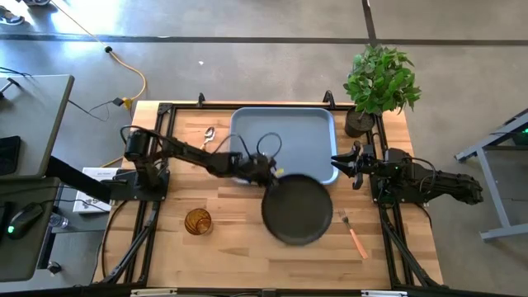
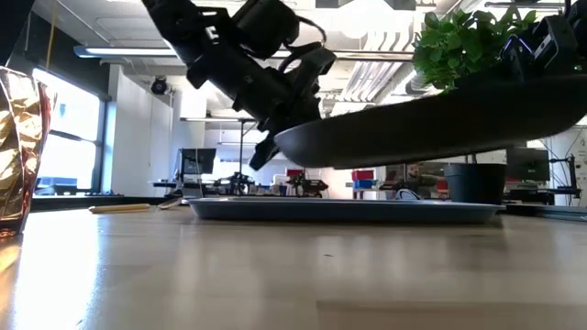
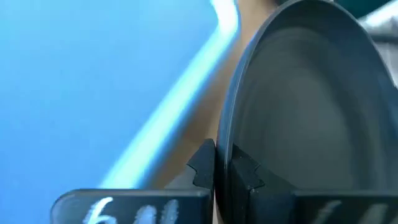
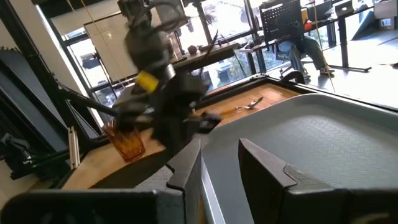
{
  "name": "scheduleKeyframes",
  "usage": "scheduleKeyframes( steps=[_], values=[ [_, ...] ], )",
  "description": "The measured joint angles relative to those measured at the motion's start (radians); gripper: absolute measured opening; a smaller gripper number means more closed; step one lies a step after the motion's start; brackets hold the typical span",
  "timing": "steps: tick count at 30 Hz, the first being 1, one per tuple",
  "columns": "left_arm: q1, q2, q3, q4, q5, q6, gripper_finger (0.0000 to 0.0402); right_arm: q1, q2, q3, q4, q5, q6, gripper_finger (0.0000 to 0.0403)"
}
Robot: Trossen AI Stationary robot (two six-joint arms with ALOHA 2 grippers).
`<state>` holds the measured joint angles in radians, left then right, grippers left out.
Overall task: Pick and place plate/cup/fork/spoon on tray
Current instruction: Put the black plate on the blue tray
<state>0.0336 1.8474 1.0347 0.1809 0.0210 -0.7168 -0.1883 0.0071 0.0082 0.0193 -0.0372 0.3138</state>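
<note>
The dark plate hangs tilted above the table, just near of the light blue tray, and overlaps the tray's near edge. My left gripper is shut on the plate's rim. The amber cup stands near the table's left front. The spoon lies left of the tray. The fork lies at the near right. My right gripper waits open by the tray's right rim, touching nothing. My left gripper pinches the plate's rim between its two fingers, one on the upper face and one on the underside. The fingers come slanting down from the table's left. The plate is lifted clear and tilted, its held side lowest.
A potted plant stands at the table's far right corner. The tray lies flat on the wood. Bare wood shows between the cup and the plate.
</note>
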Motion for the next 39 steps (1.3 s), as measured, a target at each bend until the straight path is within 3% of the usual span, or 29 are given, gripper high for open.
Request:
scheduleKeyframes(
  steps=[14, 22, 39],
  values=[
    [0.29, -0.066, 0.0, -0.115, -0.057, 0.1, 0.0003, 0.0, 0.0, 0.0, 0.0, 0.0, 0.0, 0.0099],
    [0.409, -0.066, 0.0, -0.139, -0.104, 0.022, 0.0004, 0.0, 0.0, 0.0, 0.0, 0.0, 0.0, 0.0099],
    [0.451, -0.06, 0.001, -0.302, -0.109, -0.092, 0.0005, 0.0, 0.0, 0.0, 0.0, 0.0, 0.0, 0.0099]
  ],
)
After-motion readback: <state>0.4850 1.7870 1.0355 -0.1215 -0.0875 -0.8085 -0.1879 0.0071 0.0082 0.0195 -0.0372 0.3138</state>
